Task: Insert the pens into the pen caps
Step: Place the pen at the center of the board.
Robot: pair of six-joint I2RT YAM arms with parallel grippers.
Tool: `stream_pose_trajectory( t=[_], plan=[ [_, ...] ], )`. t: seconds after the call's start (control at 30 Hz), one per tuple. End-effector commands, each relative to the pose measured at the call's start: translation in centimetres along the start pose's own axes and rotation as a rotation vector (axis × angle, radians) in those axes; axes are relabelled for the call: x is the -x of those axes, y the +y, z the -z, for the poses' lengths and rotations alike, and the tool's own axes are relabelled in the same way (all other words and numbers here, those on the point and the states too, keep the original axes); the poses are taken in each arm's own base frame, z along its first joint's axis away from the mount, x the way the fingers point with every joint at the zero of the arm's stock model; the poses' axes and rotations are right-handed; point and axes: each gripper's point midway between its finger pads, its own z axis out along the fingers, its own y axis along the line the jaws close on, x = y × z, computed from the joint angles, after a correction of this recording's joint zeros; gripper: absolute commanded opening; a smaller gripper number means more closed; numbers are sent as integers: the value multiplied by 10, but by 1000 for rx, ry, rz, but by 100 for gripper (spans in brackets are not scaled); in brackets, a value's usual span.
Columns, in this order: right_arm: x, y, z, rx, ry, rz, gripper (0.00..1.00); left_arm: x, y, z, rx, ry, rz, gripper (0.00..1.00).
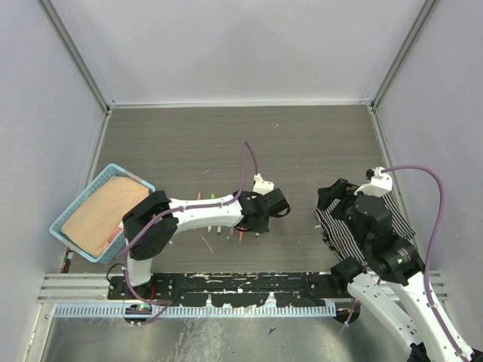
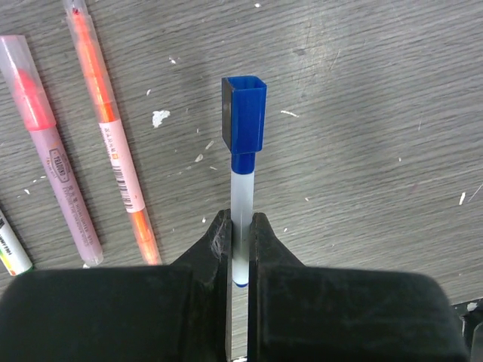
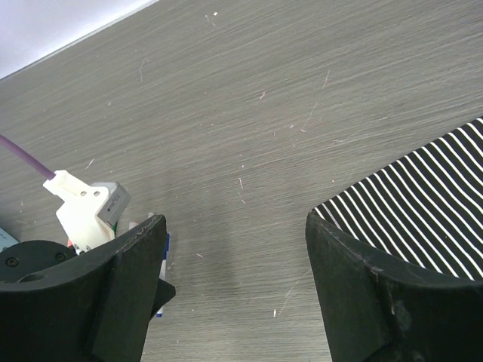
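Observation:
My left gripper point(image 2: 240, 223) is shut on a white-barrelled pen point(image 2: 241, 197) low over the table. A blue cap point(image 2: 244, 113) sits on the pen's far end. In the top view the left gripper point(image 1: 278, 204) is at mid-table. A pink pen point(image 2: 51, 154), an orange pen point(image 2: 112, 143) and a green-ended pen point(image 2: 12, 246) lie to its left. Several pens point(image 1: 219, 228) lie under the left arm in the top view. My right gripper point(image 3: 234, 222) is open and empty above bare table, to the right of the left gripper point(image 1: 327, 197).
A black-and-white striped cloth point(image 1: 377, 226) lies under the right arm and shows in the right wrist view point(image 3: 430, 192). A blue basket point(image 1: 72, 207) holding a tan cloth stands at the left edge. White walls enclose the table.

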Motion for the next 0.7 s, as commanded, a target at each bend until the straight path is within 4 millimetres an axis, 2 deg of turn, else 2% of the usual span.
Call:
stream_pose_trajectory(
  t=[0.0,0.2,0.47,0.67],
  plan=[
    [11,3,1,11,-40,-7,79,8,-4,-4,19,-22,14,10],
    [10,4,1,15,-38,-3,79,10,4,-12,44,-17,29,14],
    [10,6,1,26,-36,3,79,9,10,-15,52,-21,44,29],
    [10,8,1,36,-31,8,79,12,9,-13,45,-31,51,33]
  ],
)
